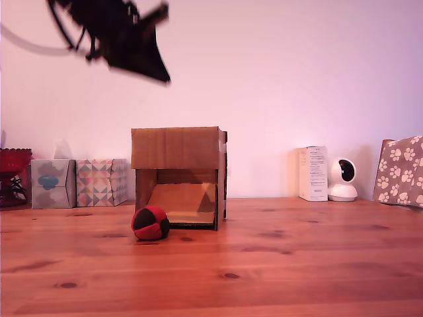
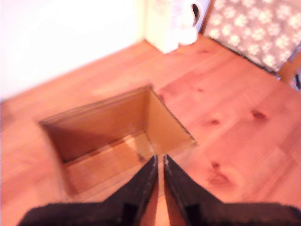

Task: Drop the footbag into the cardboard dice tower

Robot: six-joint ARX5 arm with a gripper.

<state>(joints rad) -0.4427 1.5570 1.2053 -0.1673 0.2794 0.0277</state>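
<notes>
Empty tool (image 2: 160,162), tips nearly together, high above the cardboard dice tower (image 1: 178,173).
The footbag (image 1: 150,222) sits on the tabletop (image 1: 297,264); a careless grab could roll it.

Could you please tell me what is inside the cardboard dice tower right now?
Only a sloped cardboard ramp shows inside the cardboard dice tower. The footbag lies outside on the table. The tower's back right corner is visible.

Blur and cut-offs around the fingers

The fingers (image 2: 151,181) are motion-blurred and their base is cropped; below them, the cardboard dice tower (image 2: 117,136) smears along one wall — its ramp is visible, and beyond it the paw-print box (image 2: 256,30) is cut off.
</notes>
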